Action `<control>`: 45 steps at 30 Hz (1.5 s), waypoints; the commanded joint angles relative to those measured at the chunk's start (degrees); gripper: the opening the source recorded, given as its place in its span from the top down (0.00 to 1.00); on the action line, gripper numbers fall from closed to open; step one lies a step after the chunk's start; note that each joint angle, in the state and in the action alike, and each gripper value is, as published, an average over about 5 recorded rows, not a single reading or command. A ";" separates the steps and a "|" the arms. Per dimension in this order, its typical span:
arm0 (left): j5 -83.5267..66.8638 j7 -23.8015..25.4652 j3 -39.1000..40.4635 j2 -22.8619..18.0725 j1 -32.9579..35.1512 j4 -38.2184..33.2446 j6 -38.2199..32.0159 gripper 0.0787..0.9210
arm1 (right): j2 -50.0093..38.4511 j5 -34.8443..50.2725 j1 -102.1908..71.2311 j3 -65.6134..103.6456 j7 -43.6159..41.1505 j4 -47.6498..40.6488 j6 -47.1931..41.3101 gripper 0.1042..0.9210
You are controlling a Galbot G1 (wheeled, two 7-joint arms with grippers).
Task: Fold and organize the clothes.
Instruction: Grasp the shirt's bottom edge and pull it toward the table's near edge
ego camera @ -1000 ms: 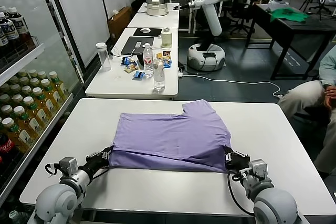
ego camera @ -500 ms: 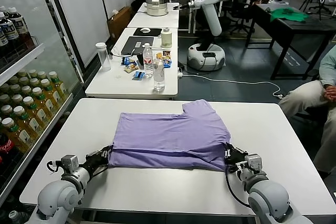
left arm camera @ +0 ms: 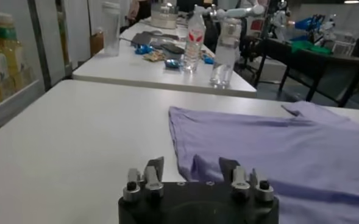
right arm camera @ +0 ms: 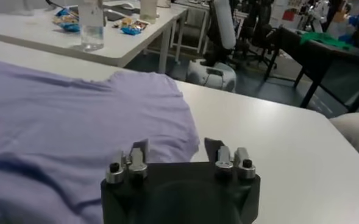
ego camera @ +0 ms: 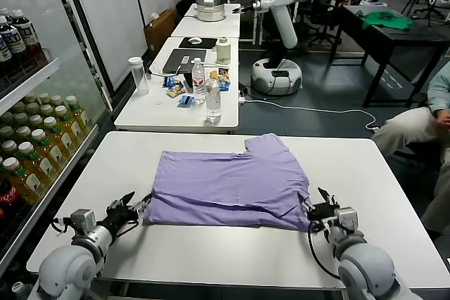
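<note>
We count one light purple short-sleeve cotton T-shirt point(ego camera: 232, 180), lying folded and flat on the white rectangular table point(ego camera: 380, 173), plain side up, with one sleeve poking out toward the table's far edge. On the second white table point(ego camera: 151, 107) beyond it we count two clear plastic water bottles point(ego camera: 212, 98) standing close together, one tall frosted tumbler point(ego camera: 138, 75) and a scatter of small blue snack packets point(ego camera: 184, 100). A white humanoid robot point(ego camera: 281, 12) stands farther back (we see part of another).

Two arms reach in low over the near edge of the shirt's table. The left gripper point(ego camera: 126, 209) sits just off the T-shirt's near-left corner, its fingers spread apart and holding nothing; in the left wrist view the cloth edge lies just ahead of the gripper point(left arm camera: 191, 173). The right gripper point(ego camera: 318, 205) sits at the shirt's near-right corner, fingers likewise parted and empty, with the folded hem right in front of it point(right arm camera: 176, 155).
</note>
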 commanded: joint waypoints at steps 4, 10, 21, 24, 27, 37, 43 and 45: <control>2.23 -5.47 1.60 -1.19 4.56 0.88 0.97 0.13 | 0.75 1.81 -8.07 2.46 2.17 2.58 -0.15 0.12; 2.45 -4.98 1.77 -1.56 4.80 0.54 0.97 0.13 | 1.60 4.58 -5.75 1.64 0.99 0.69 -0.02 0.21; 2.75 -3.70 2.28 -2.14 4.22 0.88 0.82 0.48 | 2.49 6.99 -3.36 0.72 0.26 -1.45 0.60 0.60; 3.40 -2.84 2.23 -2.24 4.12 0.70 0.80 0.58 | 2.40 6.58 -3.57 1.11 -0.23 -1.46 1.11 0.71; 3.92 -1.42 1.64 -2.23 4.72 -0.25 0.78 0.69 | 1.85 6.40 -4.74 2.70 -0.55 -0.08 1.32 0.81; 5.46 -0.90 -3.34 -0.26 18.62 -13.92 -1.14 0.98 | 1.14 7.80 -24.79 16.10 -2.41 16.11 2.09 0.98; 8.22 -1.03 -4.66 0.74 24.84 -15.52 -1.24 0.99 | 2.26 2.29 -35.32 16.77 -3.37 19.50 5.02 0.98; 9.32 -0.50 -5.27 0.57 26.03 -15.51 -1.13 0.99 | 2.52 0.32 -36.69 16.19 -3.60 18.94 6.34 0.98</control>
